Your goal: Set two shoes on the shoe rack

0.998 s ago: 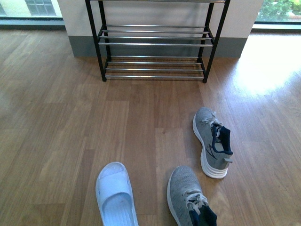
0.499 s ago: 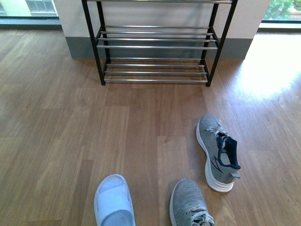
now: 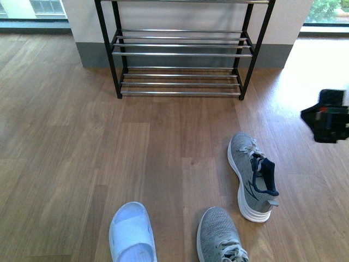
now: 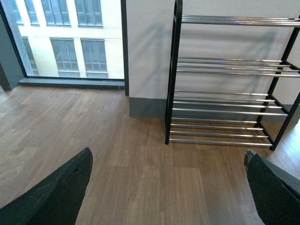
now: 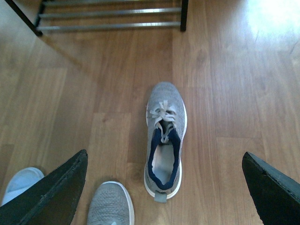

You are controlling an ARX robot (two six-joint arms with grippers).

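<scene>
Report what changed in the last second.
The right gripper has entered at the right edge, empty. Earlier the view shifted, shoes dropping lower in frame. Two grey knit sneakers, the pale blue rubber slide and the black-framed chrome-rod rack stay put.

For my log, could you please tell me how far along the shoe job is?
Nothing is done: the rack holds no shoes. The open right gripper hovers near a grey sneaker, holding nothing. Remaining: lifting two shoes from the floor onto it.
</scene>
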